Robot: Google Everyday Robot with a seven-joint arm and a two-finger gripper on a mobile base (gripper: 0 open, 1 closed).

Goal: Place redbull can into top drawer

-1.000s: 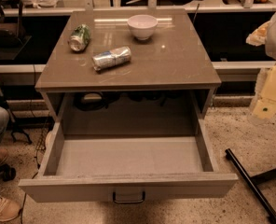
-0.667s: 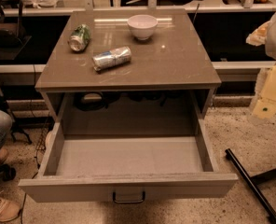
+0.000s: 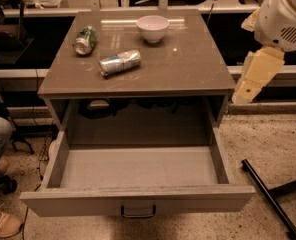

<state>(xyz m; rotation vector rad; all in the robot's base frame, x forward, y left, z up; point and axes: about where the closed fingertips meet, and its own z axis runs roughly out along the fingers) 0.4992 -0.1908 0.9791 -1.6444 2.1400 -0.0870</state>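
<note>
The arm had edged in from the 3 o'clock side and nothing else had moved, so I judged I was only on the approach. The gripper (image 3: 249,86) hung off the cabinet top (image 3: 188,69), wide open. The redbull can (image 3: 119,62) lay on its side up there, well apart at the gripper's 9 o'clock. The top drawer (image 3: 138,199) stood open with nothing in it.
</note>
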